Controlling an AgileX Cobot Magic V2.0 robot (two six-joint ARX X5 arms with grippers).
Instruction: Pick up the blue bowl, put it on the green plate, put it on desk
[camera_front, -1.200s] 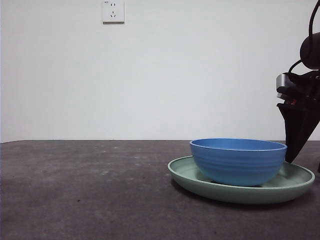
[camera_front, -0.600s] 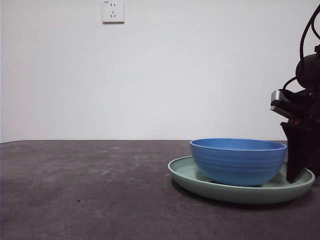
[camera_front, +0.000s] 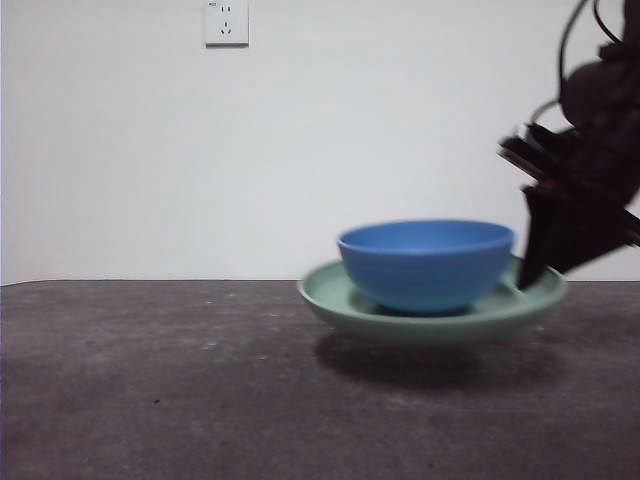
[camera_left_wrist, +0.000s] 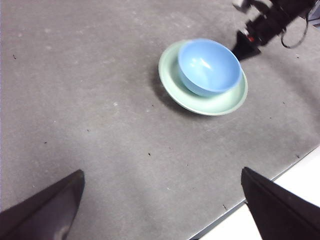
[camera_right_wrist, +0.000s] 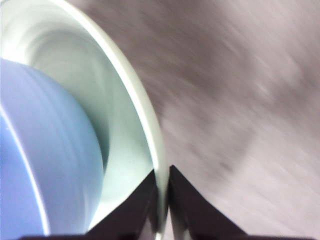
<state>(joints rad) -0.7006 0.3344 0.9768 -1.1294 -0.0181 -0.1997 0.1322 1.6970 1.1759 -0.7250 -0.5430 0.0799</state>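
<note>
The speckled grey desk (camera_front: 150, 400) fills the lower part of the front view, a shadow lying on it under the green plate (camera_front: 340, 298). The plate hangs clear of the desk at centre right, with the blue bowl (camera_front: 425, 262) sitting in it. At its right rim the right gripper (camera_front: 530, 272) has its jaws pinched together on the plate's edge. The left gripper (camera_left_wrist: 162, 210) waits wide open, holding nothing. A wall socket (camera_front: 226, 22) sits at upper left.

I find no readable text, label, brand, number or sign in any of my views. The white square wall socket (camera_front: 226, 22) high on the pale wall shows only its pin slots, with no lettering I can make out.
</note>
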